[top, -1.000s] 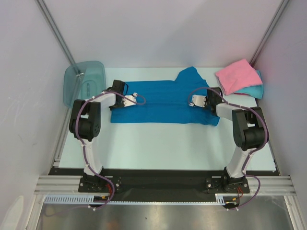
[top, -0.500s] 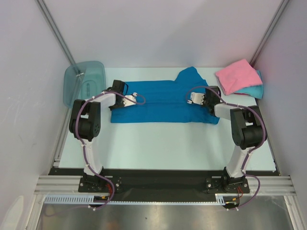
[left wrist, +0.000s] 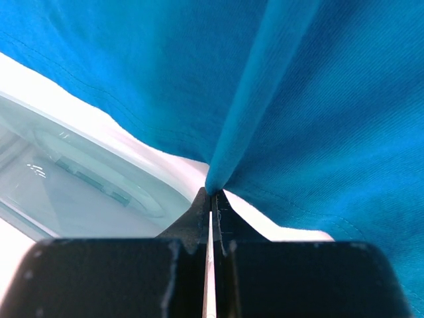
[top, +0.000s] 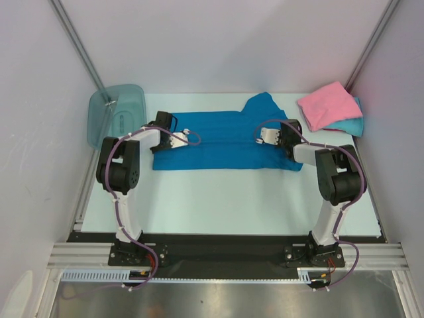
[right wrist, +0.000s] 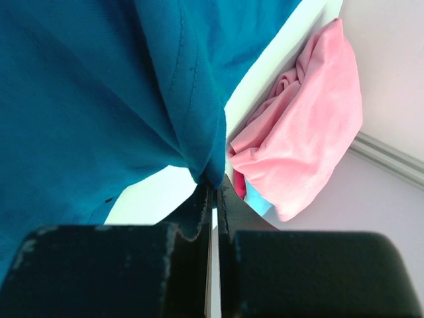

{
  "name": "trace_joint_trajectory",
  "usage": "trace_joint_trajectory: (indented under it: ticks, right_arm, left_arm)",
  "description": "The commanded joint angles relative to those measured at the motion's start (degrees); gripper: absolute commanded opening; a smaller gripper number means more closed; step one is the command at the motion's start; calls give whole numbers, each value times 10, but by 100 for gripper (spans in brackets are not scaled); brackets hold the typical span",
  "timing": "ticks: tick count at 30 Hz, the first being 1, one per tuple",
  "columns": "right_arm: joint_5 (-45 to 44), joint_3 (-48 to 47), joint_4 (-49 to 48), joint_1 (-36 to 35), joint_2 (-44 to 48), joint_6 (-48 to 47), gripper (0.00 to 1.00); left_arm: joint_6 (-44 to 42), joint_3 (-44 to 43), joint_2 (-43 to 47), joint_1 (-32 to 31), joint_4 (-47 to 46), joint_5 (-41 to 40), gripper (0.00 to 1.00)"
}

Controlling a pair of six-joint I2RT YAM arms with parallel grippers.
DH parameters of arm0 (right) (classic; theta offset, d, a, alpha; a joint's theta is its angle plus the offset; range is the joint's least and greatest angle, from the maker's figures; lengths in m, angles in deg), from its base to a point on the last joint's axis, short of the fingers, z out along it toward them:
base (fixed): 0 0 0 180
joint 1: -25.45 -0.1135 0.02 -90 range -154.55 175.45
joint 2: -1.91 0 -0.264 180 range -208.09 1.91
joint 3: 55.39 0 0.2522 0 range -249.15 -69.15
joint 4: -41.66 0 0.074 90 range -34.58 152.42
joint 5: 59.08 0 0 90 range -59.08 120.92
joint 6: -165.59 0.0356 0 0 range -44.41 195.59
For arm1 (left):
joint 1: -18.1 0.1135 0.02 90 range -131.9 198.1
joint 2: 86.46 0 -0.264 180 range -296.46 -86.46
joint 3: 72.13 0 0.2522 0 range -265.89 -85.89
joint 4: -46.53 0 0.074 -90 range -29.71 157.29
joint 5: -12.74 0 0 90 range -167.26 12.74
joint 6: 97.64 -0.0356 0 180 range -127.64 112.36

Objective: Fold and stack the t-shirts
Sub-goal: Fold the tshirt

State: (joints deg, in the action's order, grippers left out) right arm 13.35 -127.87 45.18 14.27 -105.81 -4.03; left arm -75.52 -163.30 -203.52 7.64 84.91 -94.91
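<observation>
Folding the deep blue t-shirt (top: 225, 142), spread flat just right of the teal bin (top: 118, 114), you have the left gripper (left wrist: 211, 195) and right gripper (right wrist: 213, 185) each clamped shut on a pinch of its cloth; open both and let go of the cloth, which is already laid down on the table. The folded pink t-shirt (top: 326, 105) waits far right of the bin.

No writing, label, brand, number or sign is legible anywhere.
</observation>
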Motion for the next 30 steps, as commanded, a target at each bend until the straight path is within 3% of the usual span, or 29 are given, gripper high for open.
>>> trace_joint_trajectory:
  ticks: [1,7,8,9,10,13,16,19,21,22,23,24,30]
  right_arm:
    - [-14,-18,-29,-2,-4,-5,0]
    - [-17,-18,-30,-3,-6,-5,0]
    - [-16,-18,-30,-2,-6,-4,0]
    - [-16,-17,-30,-3,-6,-4,0]
    - [-17,-17,-32,-4,-6,-3,0]
    - [-19,-17,-32,-4,-8,-4,0]
    - [-22,-15,-38,-5,-11,-5,0]
    - [-27,-16,-44,-9,-14,-5,14]
    - [-37,-18,-56,-11,-19,-4,53]
    - [-41,-17,-64,-13,-21,-1,66]
    - [-46,-15,-83,-14,-24,1,92]
    - [-48,-17,-83,-17,-23,3,99]
    - [-38,-43,-38,-23,-6,51,100]
  left_arm:
    - [9,-21,-2,5,-4,-21,0]
    - [13,-27,-11,4,-5,-28,0]
    - [13,-27,-12,4,-8,-34,4]
    - [17,-27,-12,4,-9,-35,18]
    - [17,-27,-12,4,-13,-38,66]
    - [18,-21,-9,2,-23,-43,100]
    - [19,-14,0,1,-35,-51,100]
    - [23,-14,7,-2,-37,-56,100]
    - [23,-14,14,-4,-37,-59,100]
    - [24,-14,17,-5,-37,-58,100]
    - [24,-14,19,-6,-37,-58,100]
    - [24,-14,24,-8,-37,-58,100]
    - [21,-16,35,-12,-38,-63,100]
